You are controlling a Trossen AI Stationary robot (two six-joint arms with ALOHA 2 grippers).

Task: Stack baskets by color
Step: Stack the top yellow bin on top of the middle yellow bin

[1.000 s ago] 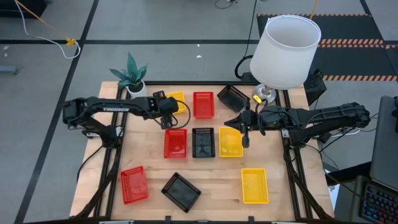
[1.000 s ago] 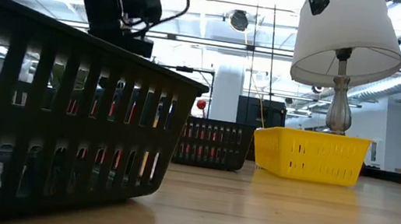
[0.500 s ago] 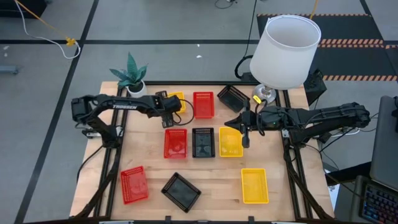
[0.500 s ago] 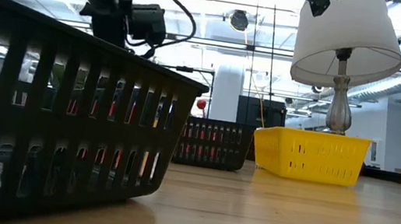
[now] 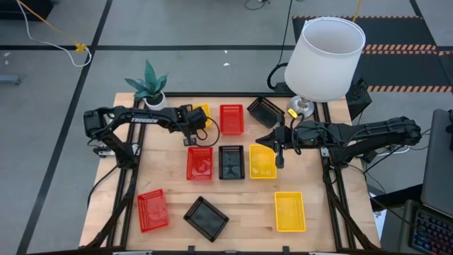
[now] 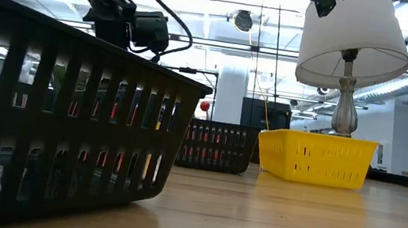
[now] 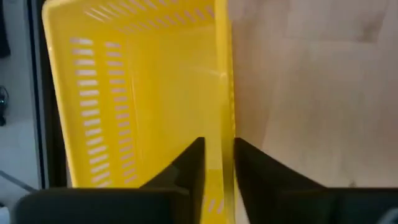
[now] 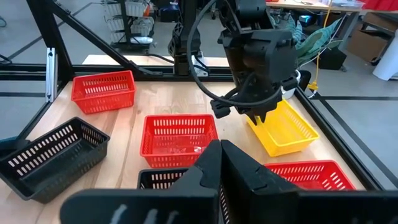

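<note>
Left gripper (image 7: pixel 217 163) jaws straddle one long wall of a yellow basket (image 5: pixel 201 113) at the bench's far edge, near the left corner, pinching or about to pinch it. Right gripper (image 8: pixel 219 163) jaws pressed together, empty, hovering mid-bench above another yellow basket (image 5: pixel 262 161).

No stacking visible yet; all nine baskets lie singly. Reds: far edge (image 5: pixel 231 118), centre (image 5: pixel 199 162), near-left corner (image 5: pixel 153 210). Blacks: far edge (image 5: pixel 265 110), centre (image 5: pixel 231 161), near edge (image 5: pixel 206 217). Third yellow (image 5: pixel 289 211) toward the near-right corner. Judgement: first pickup only; all three stacks remain to be built.
</note>
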